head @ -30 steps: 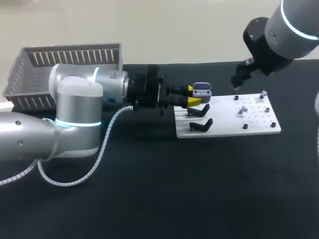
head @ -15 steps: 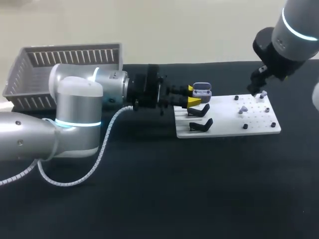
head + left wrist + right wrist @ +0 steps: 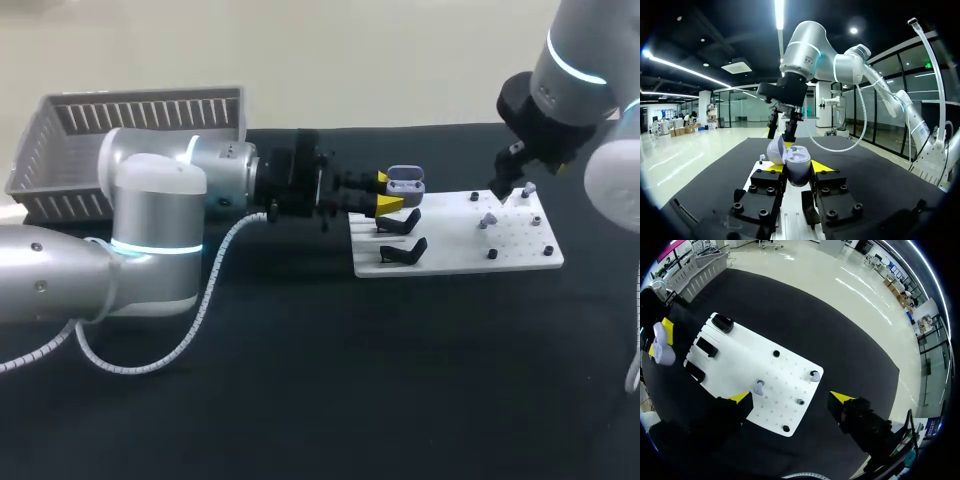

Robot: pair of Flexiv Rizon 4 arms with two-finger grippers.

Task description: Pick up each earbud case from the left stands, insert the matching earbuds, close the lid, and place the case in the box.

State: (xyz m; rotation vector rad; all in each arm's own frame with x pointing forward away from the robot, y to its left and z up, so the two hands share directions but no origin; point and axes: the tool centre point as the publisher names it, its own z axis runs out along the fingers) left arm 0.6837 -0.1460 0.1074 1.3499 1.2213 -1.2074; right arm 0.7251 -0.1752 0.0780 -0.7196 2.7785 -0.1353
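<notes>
**Left gripper clamped on the lavender, rounded plastic earbud case: drop and misalignment hazards**

The case is held lid-open, near the black angled stands at one end of the white pegged board. The right gripper is spread wide above a small lavender earbud seated on a peg. If pinched off-centre, the earbud could be dropped. If inserted askew, the case could be twisted in its grip. Ample working room is given by the matt black table. The grey slatted plastic box is set well apart, beyond the left arm.
</notes>
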